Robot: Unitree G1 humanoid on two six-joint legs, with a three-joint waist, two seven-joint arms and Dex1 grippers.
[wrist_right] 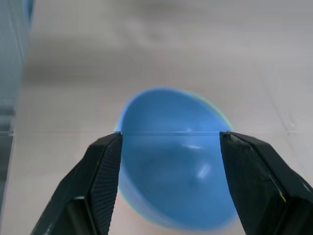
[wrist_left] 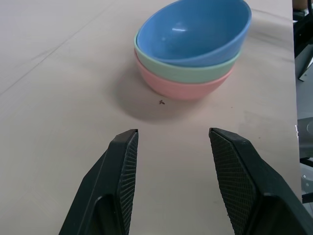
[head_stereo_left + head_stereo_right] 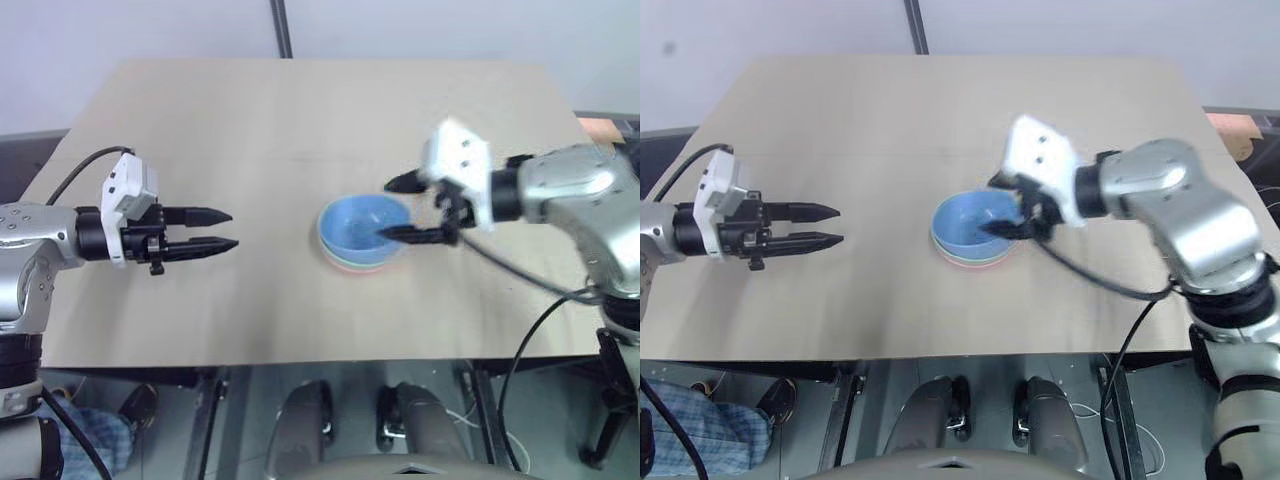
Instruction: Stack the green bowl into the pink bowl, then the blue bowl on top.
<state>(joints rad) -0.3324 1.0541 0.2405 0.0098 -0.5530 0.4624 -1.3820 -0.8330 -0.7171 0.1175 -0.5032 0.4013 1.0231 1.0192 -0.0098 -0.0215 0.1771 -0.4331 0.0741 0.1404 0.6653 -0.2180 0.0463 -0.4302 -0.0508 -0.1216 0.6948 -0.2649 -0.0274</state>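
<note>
Left tool [image 3: 230,230]: fingers spread partway, nothing between them, hovering over bare tabletop [image 3: 250,120], aimed at bowl stack well apart ahead of it. Stack of 3: pink bowl [image 2: 183,87] at bottom, green bowl [image 2: 195,71] nested inside, blue bowl [image 2: 195,32] on top. Right tool [image 3: 400,208]: fingers spread wide, empty, poised over blue bowl's near rim.

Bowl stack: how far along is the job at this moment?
Stacking looks done: the blue bowl sits in the green bowl, which sits in the pink bowl on the table. Nothing is in hand: the right gripper is open over the stack, and the left gripper hovers open, apart. Only pulling away seems left.
</note>
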